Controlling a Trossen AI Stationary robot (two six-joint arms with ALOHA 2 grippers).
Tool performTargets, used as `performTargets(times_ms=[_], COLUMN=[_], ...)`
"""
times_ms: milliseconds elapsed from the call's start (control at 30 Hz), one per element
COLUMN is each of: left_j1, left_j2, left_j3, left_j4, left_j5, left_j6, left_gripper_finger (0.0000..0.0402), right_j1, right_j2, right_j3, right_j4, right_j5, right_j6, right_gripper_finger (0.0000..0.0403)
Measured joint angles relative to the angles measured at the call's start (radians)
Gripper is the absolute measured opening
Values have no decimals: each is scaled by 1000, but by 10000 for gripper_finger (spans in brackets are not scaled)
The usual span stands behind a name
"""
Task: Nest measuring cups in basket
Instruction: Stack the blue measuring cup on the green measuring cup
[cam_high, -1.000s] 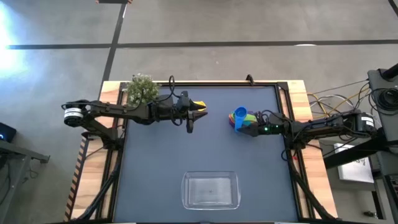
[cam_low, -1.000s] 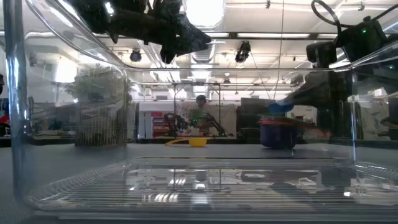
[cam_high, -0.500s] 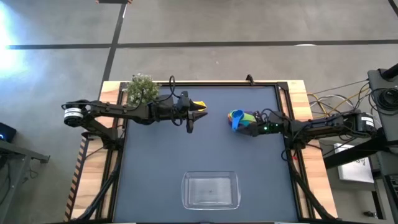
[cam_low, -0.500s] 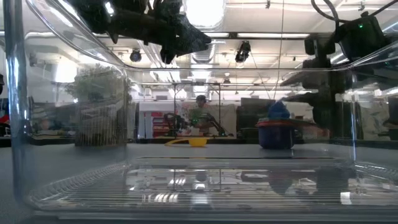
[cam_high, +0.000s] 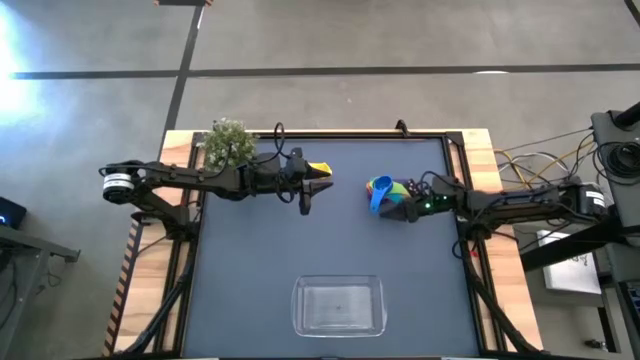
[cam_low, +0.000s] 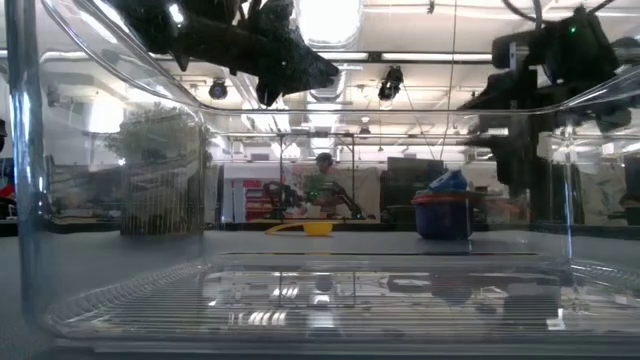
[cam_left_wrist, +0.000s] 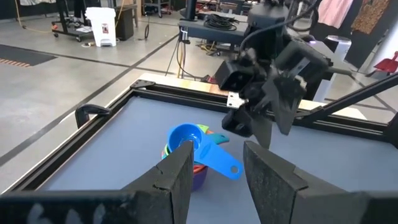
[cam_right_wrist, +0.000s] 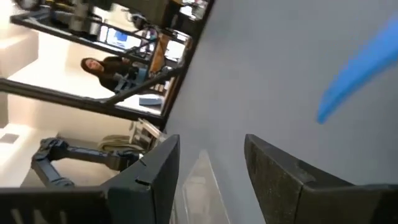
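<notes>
From above, the stack of measuring cups (cam_high: 385, 192) sits on the dark table (cam_high: 330, 240) toward two o'clock from its centre, the blue cup (cam_high: 380, 186) on top. The right gripper (cam_high: 402, 208) is just beside the stack at its four o'clock side; its fingers look parted and hold nothing. The left gripper (cam_high: 322, 177) hovers near eleven o'clock, over a yellow cup (cam_high: 320, 168); it does not grip that cup. The clear basket (cam_high: 339, 305) lies at six o'clock, and a potted plant (cam_high: 228, 143) stands at ten o'clock.

At table height, seen through the basket wall (cam_low: 300, 150), the stack (cam_low: 444, 212) stands at three o'clock and the yellow cup (cam_low: 317, 228) at centre, on the table.

The left wrist camera shows its own fingers (cam_left_wrist: 177, 177) apart with nothing between them, the blue cup (cam_left_wrist: 186, 137) beyond.

The right wrist camera shows its fingers (cam_right_wrist: 155, 168) spread, empty, a blue handle (cam_right_wrist: 357, 74) at two o'clock.
</notes>
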Motion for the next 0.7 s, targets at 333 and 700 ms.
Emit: performTargets(times_ms=[333,700], left_j1=[0,0], left_j2=[0,-1], left_j3=[0,0], left_j4=[8,19], left_j5=[2,2], left_j6=[7,8], left_gripper_finger=[123,123], right_j1=[1,-7], right_j2=[-213,-244], right_j3=[273,287], right_j4=[-789,-971], right_j5=[345,569], right_j6=[-582,-715], right_gripper_finger=[154,23])
